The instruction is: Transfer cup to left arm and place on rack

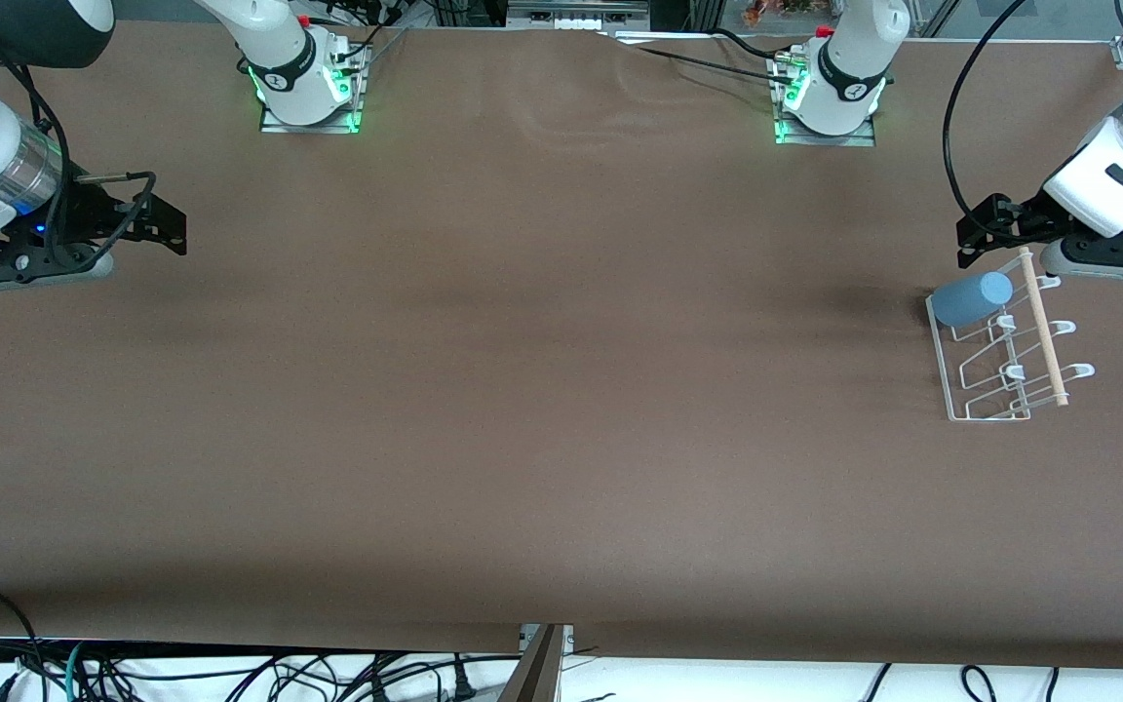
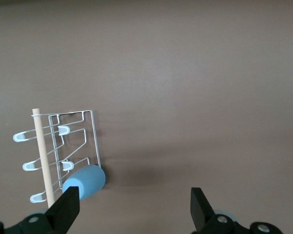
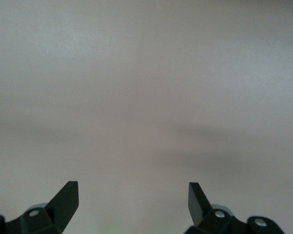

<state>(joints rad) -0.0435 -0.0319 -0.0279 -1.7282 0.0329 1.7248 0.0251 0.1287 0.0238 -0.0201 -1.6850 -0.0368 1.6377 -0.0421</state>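
The light-blue cup [image 1: 971, 298] [image 2: 84, 182] rests on its side on the white wire rack [image 1: 986, 390] [image 2: 73, 136], at the rack's end farthest from the front camera, with its closed base pointing sideways. A pale wooden rod [image 1: 1044, 327] [image 2: 43, 161] runs across the rack. My left gripper [image 1: 969, 234] [image 2: 135, 204] hangs open high above that end of the rack. It is clear of the cup, with nothing between its fingers [image 2: 68, 207]. My right gripper [image 1: 176, 229] [image 3: 133, 200] waits open over bare table at the right arm's end.
The rack stands near the left arm's end of the brown table [image 1: 542, 390]. Both arm bases [image 1: 308, 88] [image 1: 830, 97] sit along the edge farthest from the front camera. Cables hang below the nearest edge.
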